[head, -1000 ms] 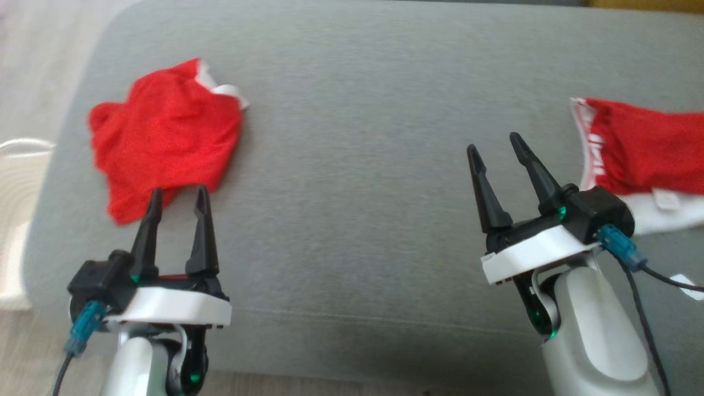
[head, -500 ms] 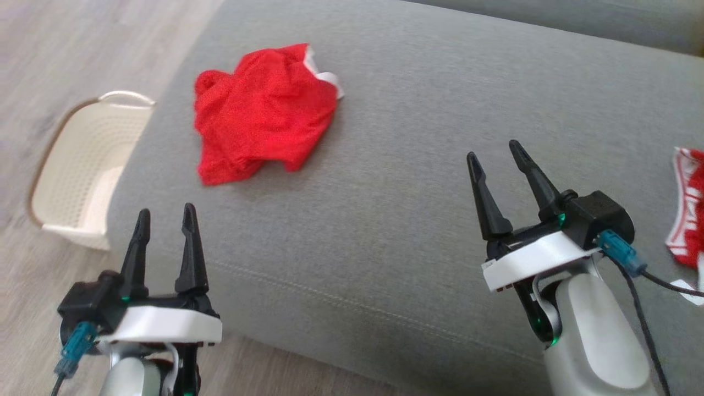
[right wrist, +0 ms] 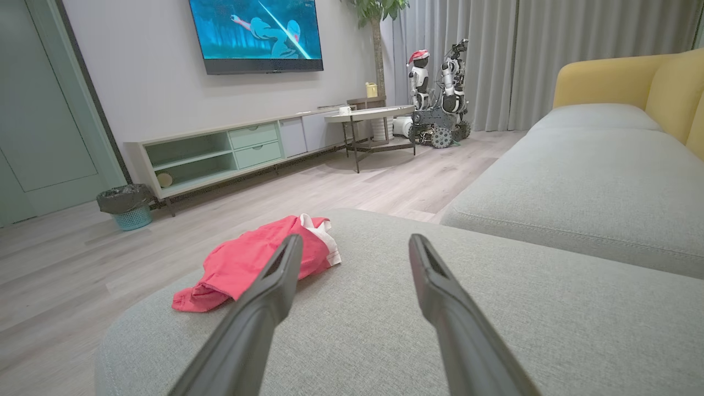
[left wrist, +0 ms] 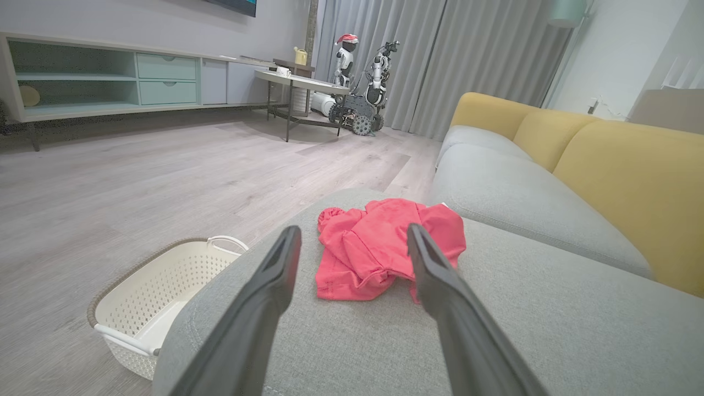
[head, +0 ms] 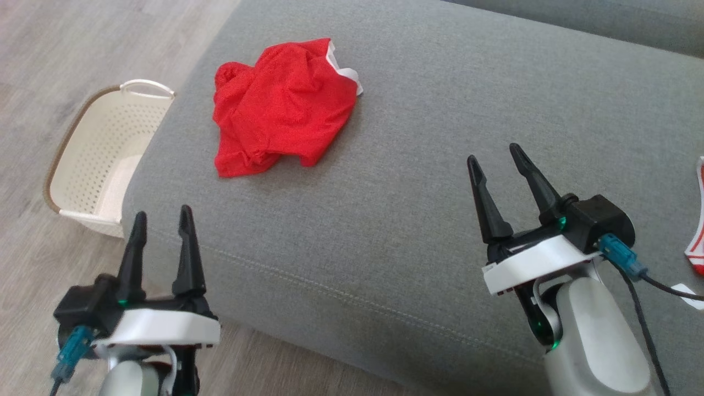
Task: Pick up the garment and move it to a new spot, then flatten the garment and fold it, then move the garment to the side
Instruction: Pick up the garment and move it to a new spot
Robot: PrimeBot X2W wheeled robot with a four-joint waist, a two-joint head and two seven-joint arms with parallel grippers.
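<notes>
Head view: the crumpled red garment [head: 283, 107] is shown on the grey sofa seat [head: 418, 209], ahead of the left pincer [head: 163, 213] and well off to the left of the right pincer [head: 495, 154]; both are spread wide and hold nothing. Left wrist view: the garment is framed straight ahead between the fingers [left wrist: 264, 291], so the left arm is judged the nearer. Right wrist view: the garment is displaced to that view's left, mostly outside the gap.
</notes>
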